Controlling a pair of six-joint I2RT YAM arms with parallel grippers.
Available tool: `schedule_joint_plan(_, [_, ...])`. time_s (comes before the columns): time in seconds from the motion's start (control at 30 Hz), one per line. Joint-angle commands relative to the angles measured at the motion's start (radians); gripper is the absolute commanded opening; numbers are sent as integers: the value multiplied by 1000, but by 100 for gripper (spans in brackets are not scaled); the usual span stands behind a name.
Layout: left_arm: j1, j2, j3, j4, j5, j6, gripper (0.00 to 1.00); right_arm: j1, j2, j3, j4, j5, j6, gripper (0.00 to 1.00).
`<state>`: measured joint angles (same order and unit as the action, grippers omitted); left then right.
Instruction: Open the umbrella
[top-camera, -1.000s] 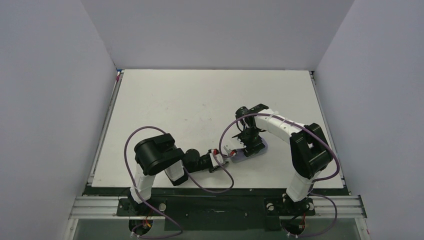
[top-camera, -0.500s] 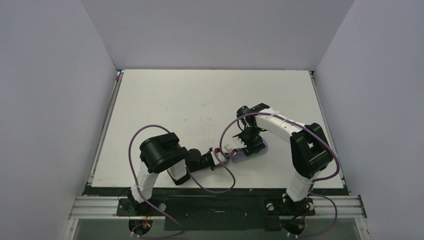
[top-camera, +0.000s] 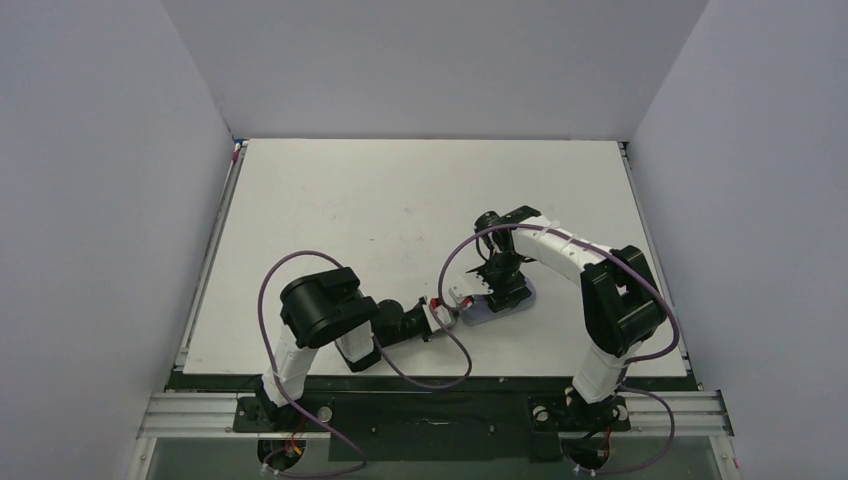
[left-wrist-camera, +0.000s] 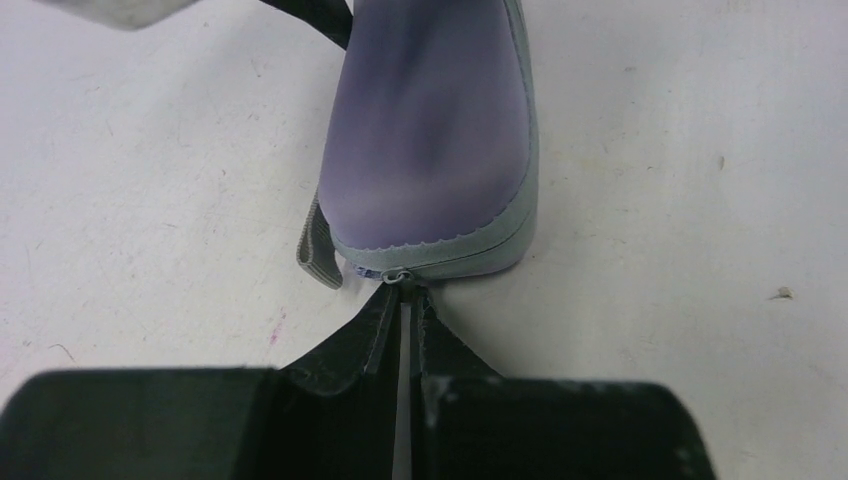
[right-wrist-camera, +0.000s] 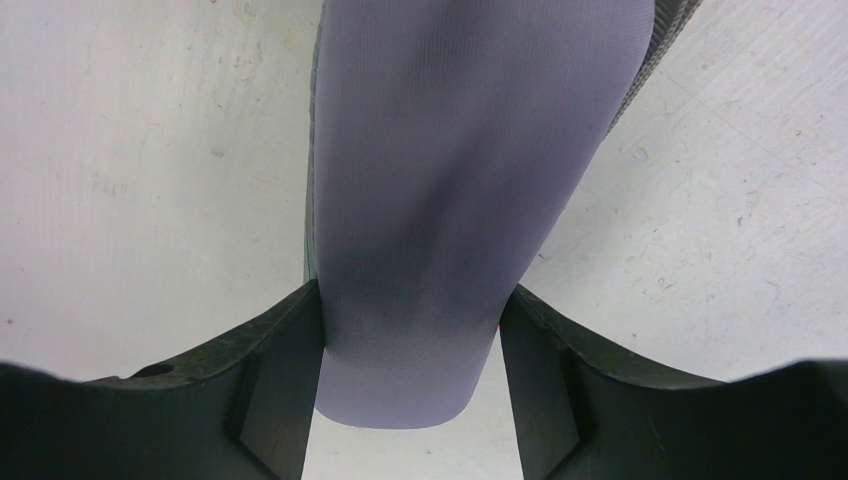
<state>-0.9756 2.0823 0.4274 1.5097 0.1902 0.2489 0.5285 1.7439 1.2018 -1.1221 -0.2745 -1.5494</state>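
though the task names an umbrella, none shows in any view. judging by the pouch's bulge it probably sits inside the closed lilac pouch (left-wrist-camera: 430, 150), but that cannot be seen.

on the left, the left gripper (left-wrist-camera: 402, 297) lies low over the table (left-wrist-camera: 150, 200). its jaws are drawn almost together on the small zipper pull (left-wrist-camera: 399, 275), right at their tips, at the pouch's near end. a grey loop (left-wrist-camera: 318, 243) hangs off the pouch just left of the jaws. the pouch runs straight ahead of those jaws, and the seam (left-wrist-camera: 480, 245) around its end looks zipped.

on the right, the right gripper (right-wrist-camera: 410, 330) straddles the pouch across its width. one finger (right-wrist-camera: 280, 360) presses against each side, so the jaws are clamped on it and pin it to the table.

as for progress, i judge this very early. the pouch is steadied and the zipper is gripped, yet nothing seems unzipped. what is left is to draw the zipper round, take the umbrella out, then extend and spread it.
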Motion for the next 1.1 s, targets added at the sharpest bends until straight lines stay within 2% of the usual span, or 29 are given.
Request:
schedule_joint_plan(0.0, [-40,-17,-32,-7,44,7,0,-11,31,-5,-10,-69,61,29])
schedule_joint_plan(0.37, [-121,-34,-48,-4,46,-29,0,-13,39,2,42,-76,164,26])
schedule_joint_plan(0.63, [-130,-22,-27,-6,-66,-21,0,-11,40,9,86,-144,360,26])
schedule_joint_plan(0.8, [-115,-62,-63,-2,-60,-42,0,-9,8,-42,195,-156,529,24])
schedule_joint_plan(1.07, [-115,-116,-108,-16,-23,-66,0,-7,-45,-127,368,-89,652,21])
